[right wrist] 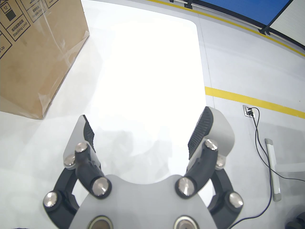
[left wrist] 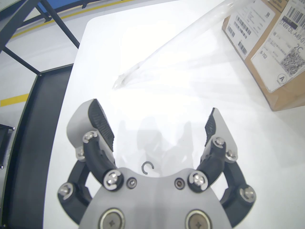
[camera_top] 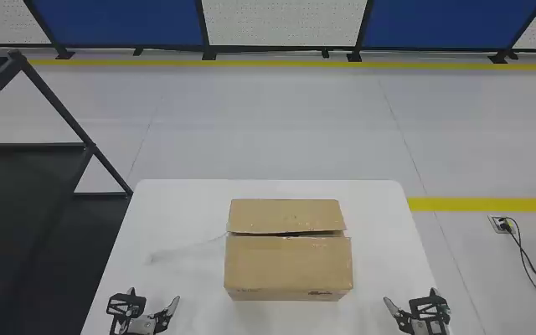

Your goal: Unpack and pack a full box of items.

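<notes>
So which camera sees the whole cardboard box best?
The top view: the cardboard box sits whole on the white table, top flaps nearly shut. The left wrist view catches one labelled corner of it; the right wrist view, one printed side.

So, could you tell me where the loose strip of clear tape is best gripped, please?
Probably just above its free end, where the tape strip slopes up from the table toward the box. Come from the side of the open left gripper, closing on the strip's flat faces.

- A brown cardboard box [camera_top: 287, 266] is set upright mid-surface [camera_top: 167, 226], its top flaps folded shut.
- A clear tape strip [left wrist: 181, 36] is trailed from it onto the surface.
</notes>
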Tool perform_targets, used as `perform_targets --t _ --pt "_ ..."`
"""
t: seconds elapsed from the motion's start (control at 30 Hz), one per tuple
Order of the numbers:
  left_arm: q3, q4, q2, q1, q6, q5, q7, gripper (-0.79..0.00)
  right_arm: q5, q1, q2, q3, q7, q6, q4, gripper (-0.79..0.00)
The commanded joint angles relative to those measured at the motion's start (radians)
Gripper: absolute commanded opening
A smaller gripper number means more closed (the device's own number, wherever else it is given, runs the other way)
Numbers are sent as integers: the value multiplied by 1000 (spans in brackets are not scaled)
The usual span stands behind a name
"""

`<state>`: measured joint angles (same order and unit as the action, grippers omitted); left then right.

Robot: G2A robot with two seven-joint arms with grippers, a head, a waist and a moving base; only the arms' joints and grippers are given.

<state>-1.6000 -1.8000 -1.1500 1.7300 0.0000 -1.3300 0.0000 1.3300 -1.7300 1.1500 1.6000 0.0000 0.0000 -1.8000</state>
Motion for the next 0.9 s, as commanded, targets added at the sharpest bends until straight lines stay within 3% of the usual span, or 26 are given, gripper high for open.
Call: perform_targets --t 0.0,0.43,0.53,0.67,0.87 --pt "0 0 0 0 0 0 0 -1 0 0 0 0 0 0 0 -1" --pt "0 0 0 0 0 0 0 -1 0 0 0 0 0 0 0 -1" --pt "2 1 -1 1 -4 -20 51 0 -57 0 -2 5 -19 -99 -34 0" --pt "-22 -6 0 15 -62 7 161 0 -187 9 -11 61 66 -268 -81 0" --pt "-109 -20 9 17 -264 106 274 0 -460 51 -30 156 272 -524 -138 0"
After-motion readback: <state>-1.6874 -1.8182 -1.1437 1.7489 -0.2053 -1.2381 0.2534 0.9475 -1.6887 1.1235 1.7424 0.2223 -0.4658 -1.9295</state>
